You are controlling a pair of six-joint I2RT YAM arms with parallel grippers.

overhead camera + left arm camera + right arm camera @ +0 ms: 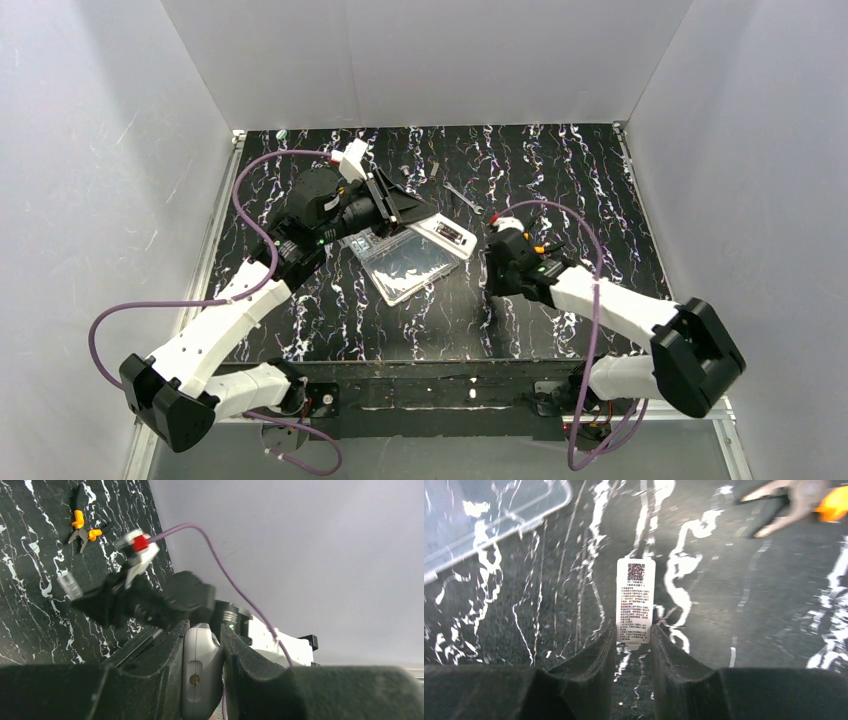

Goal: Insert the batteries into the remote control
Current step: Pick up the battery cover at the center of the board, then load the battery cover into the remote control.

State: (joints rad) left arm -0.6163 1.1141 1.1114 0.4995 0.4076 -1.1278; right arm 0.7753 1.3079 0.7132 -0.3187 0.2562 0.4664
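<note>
Close to the arms' bases, the right gripper [634, 630] is above the table [560, 170]. Its jaws stand part-closed, one finger against each long edge of the cover [635, 600]. This is a flat white slip held label-up, and it looks pinched at its near end. Just left of it lies the clear box [405, 262], flat on the marbled black surface.

Beyond the box, the left gripper [405, 212] has the remote [445, 233] clamped tight by one end. It holds the remote above the table, dark recess upward and jutting toward the right arm. The left wrist view shows the white body squeezed between both fingers. Farther out lie orange-handled pliers [82, 530] and small bits too tiny to name.

By these pictures the job looks about midway. The cover is off and apart from the remote, and the compartment is exposed and presented. No battery can be made out anywhere, and whether the recess is already filled cannot be told from above. If it is empty, loading and closing remain. If it is full, only refitting the cover is left.
</note>
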